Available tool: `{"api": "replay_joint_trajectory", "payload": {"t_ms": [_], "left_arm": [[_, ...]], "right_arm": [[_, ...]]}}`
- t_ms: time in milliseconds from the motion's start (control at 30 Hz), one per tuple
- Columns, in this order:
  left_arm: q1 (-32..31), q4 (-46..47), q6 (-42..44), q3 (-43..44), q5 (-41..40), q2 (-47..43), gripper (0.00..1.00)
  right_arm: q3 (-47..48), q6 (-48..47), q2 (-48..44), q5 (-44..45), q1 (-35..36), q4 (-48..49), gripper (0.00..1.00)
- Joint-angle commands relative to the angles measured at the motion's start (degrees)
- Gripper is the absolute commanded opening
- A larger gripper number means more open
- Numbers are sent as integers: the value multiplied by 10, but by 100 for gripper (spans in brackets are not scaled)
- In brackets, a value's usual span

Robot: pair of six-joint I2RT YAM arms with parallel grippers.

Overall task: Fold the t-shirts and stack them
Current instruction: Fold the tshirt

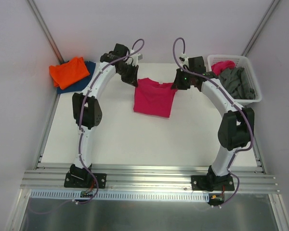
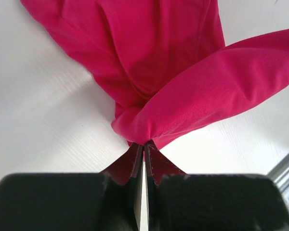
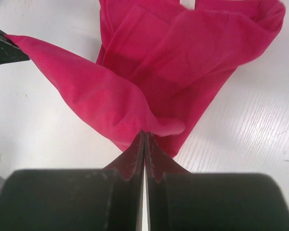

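white table (image 1: pixel 135 139); magenta t-shirt (image 1: pixel 154 97) spread mid-table toward the far side, stretched between both grippers at its top corners; white basket (image 1: pixel 255 98) far right, grey t-shirt (image 1: pixel 238 82) and a pink cloth (image 1: pixel 222 65) inside; orange t-shirt (image 1: pixel 69 72) lies on dark blue t-shirt (image 1: pixel 90 67), far left corner; left gripper (image 2: pixel 143 144) pressed together, pinching magenta cloth; right gripper (image 3: pixel 144 134) likewise pinching the other corner

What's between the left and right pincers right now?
Only the magenta t-shirt, stretched from the left pincer to the right pincer, each shut on a top corner. The top external view shows it.
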Motion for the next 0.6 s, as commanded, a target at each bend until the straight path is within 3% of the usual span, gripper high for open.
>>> {"api": "replay_joint_trajectory", "payload": {"t_ms": [0, 100, 567], "left_arm": [[3, 20, 22, 66, -18, 18, 0], [8, 39, 21, 107, -22, 39, 2], [12, 69, 11, 142, 7, 95, 7]], "right_arm": [[43, -9, 13, 12, -7, 22, 0], [57, -10, 26, 15, -10, 28, 0], [79, -7, 56, 29, -28, 30, 1]]}}
